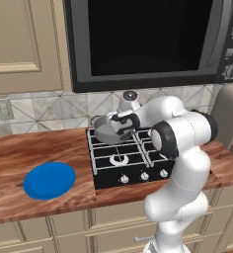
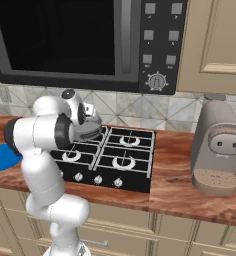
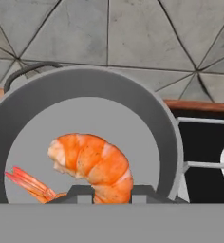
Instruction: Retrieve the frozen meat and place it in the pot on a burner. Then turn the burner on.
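Jaws pinch frozen meat (image 3: 92,163) (seemingly) over pot (image 3: 85,90); black cooktop (image 1: 131,165), wooden counter (image 1: 34,148) beneath.

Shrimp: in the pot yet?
Over the pot, yes: shrimp shows inside its rim, between the jaws. Resting on the bottom or held: cannot tell.

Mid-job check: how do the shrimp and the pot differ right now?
Colour: the frozen meat is orange with paler bands, while the pot is plain grey metal. Size: the meat is far smaller and takes up only part of the pot's floor. Shape: the meat is curved with a thin tail, whereas the pot is round and shallow with a loop handle. Role: the pot contains, and the meat lies inside it. Both sit close before the gripper.
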Controlling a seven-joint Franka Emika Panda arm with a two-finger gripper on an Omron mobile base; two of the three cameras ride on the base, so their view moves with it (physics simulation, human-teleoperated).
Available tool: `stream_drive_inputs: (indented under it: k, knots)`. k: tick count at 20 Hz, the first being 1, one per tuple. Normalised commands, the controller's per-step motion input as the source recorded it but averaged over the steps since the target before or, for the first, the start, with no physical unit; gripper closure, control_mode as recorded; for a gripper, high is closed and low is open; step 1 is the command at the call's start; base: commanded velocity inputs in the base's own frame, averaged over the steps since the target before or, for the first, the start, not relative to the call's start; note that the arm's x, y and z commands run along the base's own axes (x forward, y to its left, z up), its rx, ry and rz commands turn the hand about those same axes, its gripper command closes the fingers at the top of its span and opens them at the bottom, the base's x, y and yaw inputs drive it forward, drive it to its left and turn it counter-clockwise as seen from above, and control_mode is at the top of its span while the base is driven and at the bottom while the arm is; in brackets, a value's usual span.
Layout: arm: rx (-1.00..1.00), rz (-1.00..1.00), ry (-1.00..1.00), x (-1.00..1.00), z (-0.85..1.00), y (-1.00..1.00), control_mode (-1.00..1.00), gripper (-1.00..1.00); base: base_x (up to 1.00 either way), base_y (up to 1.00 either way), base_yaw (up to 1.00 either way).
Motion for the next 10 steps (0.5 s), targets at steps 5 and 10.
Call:
stream_drive_inputs:
  k: [5,10]
  knots:
    - [0.00,-0.02,0.04,0.19,-0.11,0.10,-1.00,1.00,0.00,0.00,0.00]
    - [0.00,-0.01,0.01,0.10,-0.09,0.16,-1.00,1.00,0.00,0.00,0.00]
